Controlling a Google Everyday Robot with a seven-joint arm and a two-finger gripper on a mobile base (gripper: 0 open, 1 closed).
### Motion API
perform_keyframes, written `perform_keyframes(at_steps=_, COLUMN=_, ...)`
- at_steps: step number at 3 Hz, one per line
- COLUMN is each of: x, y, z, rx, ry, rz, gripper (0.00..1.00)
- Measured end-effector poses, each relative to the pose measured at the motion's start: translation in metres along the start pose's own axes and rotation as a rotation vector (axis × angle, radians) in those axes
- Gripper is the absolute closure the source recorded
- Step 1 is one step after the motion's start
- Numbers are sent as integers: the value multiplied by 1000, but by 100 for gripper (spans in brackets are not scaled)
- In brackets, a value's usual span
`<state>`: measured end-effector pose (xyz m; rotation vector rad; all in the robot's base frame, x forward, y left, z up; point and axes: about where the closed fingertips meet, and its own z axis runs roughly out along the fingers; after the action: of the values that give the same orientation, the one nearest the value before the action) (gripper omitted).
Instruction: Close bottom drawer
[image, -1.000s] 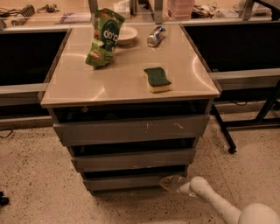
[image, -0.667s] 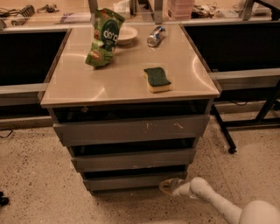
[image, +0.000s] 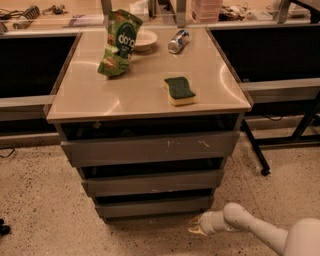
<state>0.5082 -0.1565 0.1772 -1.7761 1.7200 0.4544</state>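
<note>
Three drawers (image: 152, 182) were stacked under bench (image: 100, 97). Bottom drawer (image: 155, 206) was seen lowest, just above floor (image: 40, 200), dark gap shown above its front. Gripper (image: 196, 229) was held low near drawer's right corner, not touching; jaws' state could not be told. Sponge (image: 179, 90), chip bag (image: 119, 42) were seen on bench.

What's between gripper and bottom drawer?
Camera view: only bare speckled floor between the low-hanging gripper and the right corner of the lowest dark grey metal drawer.
</note>
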Motion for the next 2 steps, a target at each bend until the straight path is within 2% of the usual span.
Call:
perform_keyframes(at_steps=1, x=0, y=0, z=0, rx=0, ry=0, rz=0, gripper=100)
perform_keyframes(at_steps=2, x=0, y=0, z=0, rx=0, ry=0, rz=0, gripper=81)
